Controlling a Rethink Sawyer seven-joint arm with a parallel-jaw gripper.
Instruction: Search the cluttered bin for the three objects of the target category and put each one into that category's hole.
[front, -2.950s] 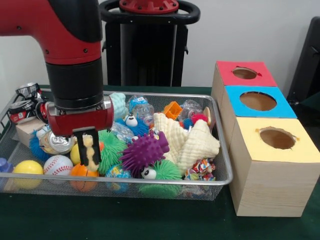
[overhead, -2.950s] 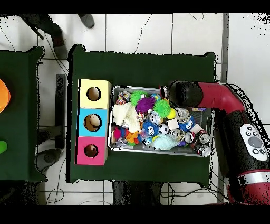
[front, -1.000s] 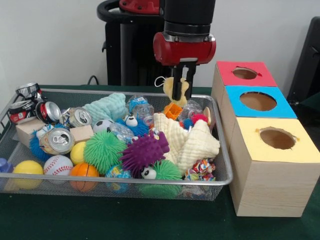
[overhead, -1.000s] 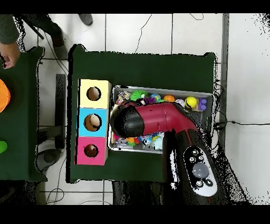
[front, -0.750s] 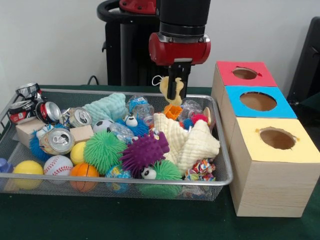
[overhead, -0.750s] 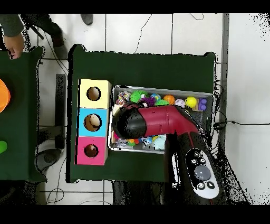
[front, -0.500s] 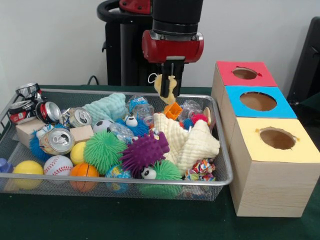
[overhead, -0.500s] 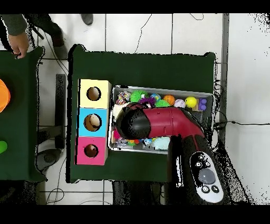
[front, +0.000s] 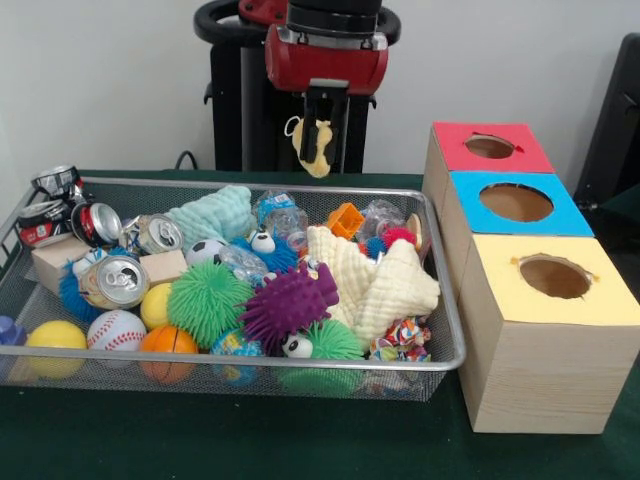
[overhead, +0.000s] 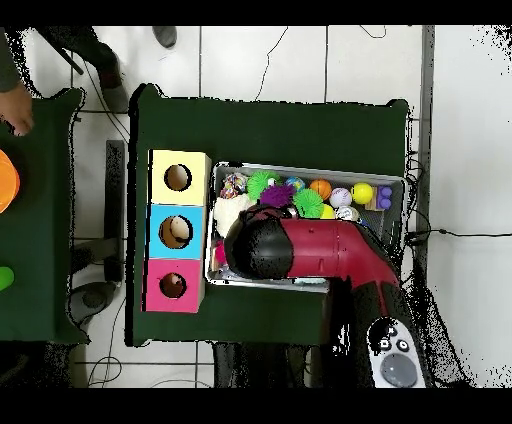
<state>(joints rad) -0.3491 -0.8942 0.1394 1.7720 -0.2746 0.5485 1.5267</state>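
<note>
My gripper (front: 318, 132) is clamped on the yellow plush toy (front: 314, 146), top center; I'd keep squeezing and line up squarely over a box hole (front: 516, 202) before letting go.

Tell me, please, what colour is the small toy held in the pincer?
Pale yellow; the small toy shows best in the front view, hanging from the pincer.
</note>
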